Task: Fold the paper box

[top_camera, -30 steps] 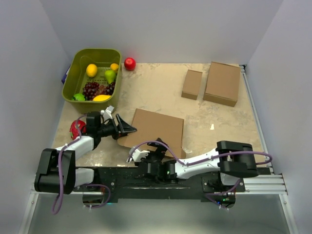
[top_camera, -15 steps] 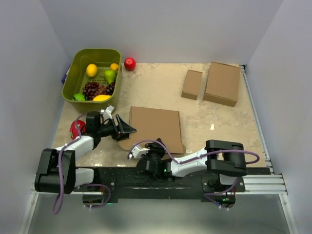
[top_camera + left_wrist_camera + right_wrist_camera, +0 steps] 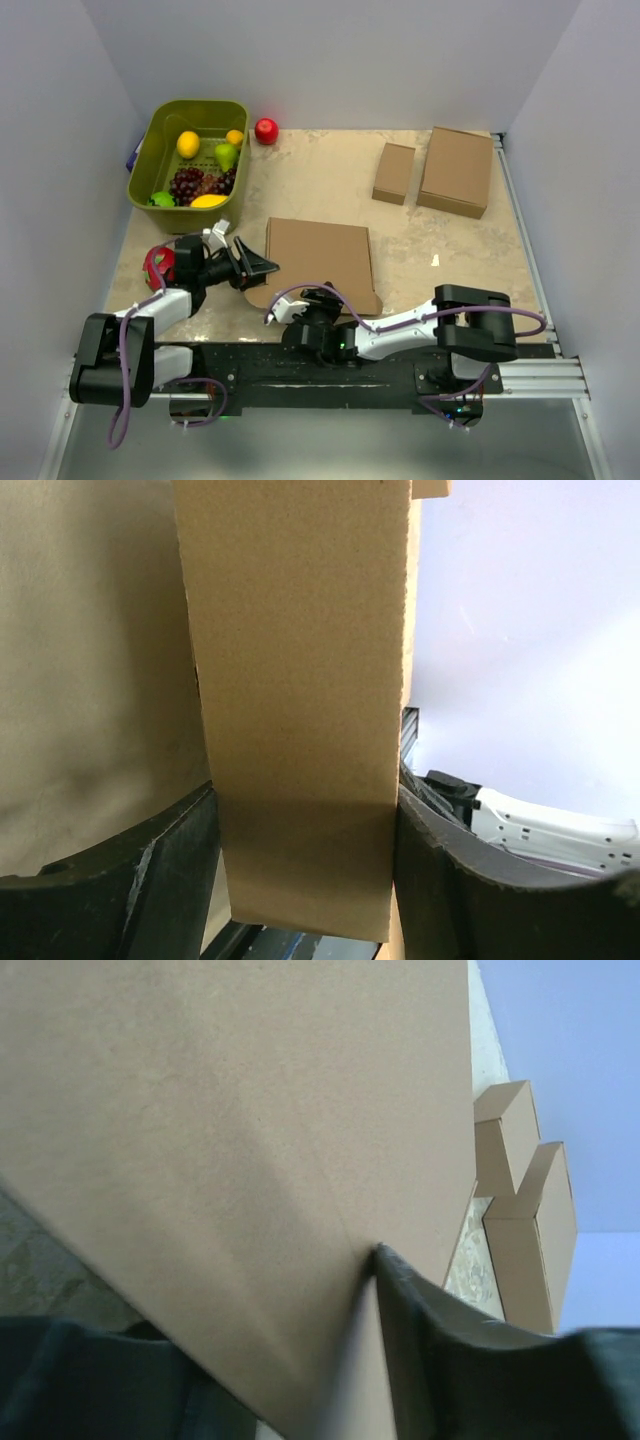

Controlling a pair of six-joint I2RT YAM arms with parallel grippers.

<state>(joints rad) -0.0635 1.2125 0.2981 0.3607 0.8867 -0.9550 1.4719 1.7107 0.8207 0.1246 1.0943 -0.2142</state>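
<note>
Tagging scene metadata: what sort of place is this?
Probably a robot lab test cell: plain white walls enclose a tan table, staged with a green basket of fruit, the paper box and two closed brown boxes.

The beige mottled tabletop (image 3: 320, 185) carries an olive-green rectangular plastic basket (image 3: 143, 160) at its far left corner. A red round apple (image 3: 266, 130) lies just right of the basket. A small narrow brown cardboard box (image 3: 394, 173) and a medium flat brown cardboard box (image 3: 456, 170) stand side by side well to the basket's right. The large brown corrugated paper box (image 3: 318, 255) lies nearer than the basket and to its right.
</note>
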